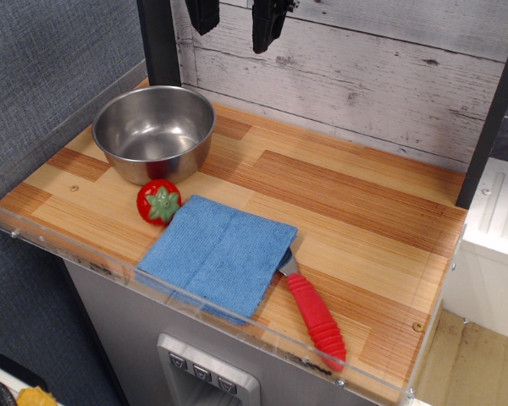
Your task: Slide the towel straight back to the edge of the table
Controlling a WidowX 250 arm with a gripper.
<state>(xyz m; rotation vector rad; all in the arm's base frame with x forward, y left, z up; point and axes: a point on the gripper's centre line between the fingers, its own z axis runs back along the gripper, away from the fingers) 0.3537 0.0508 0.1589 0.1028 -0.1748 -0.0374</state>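
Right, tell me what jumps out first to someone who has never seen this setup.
The blue towel lies at the near edge of the striped wooden table, covering the head of a red-handled utensil. A red toy tomato touches the towel's left corner, with a shiny steel bowl just behind it at the back left. The dark gripper hangs high above the back of the table, holding nothing.

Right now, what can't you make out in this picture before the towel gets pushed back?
- End effector: cut off by the top edge; only two dark fingertips show, so the arm is unseen.
- Red-handled tool: its metal head lies under the towel, so its type is unclear.
- Table: front edge blurred by the acrylic rim.
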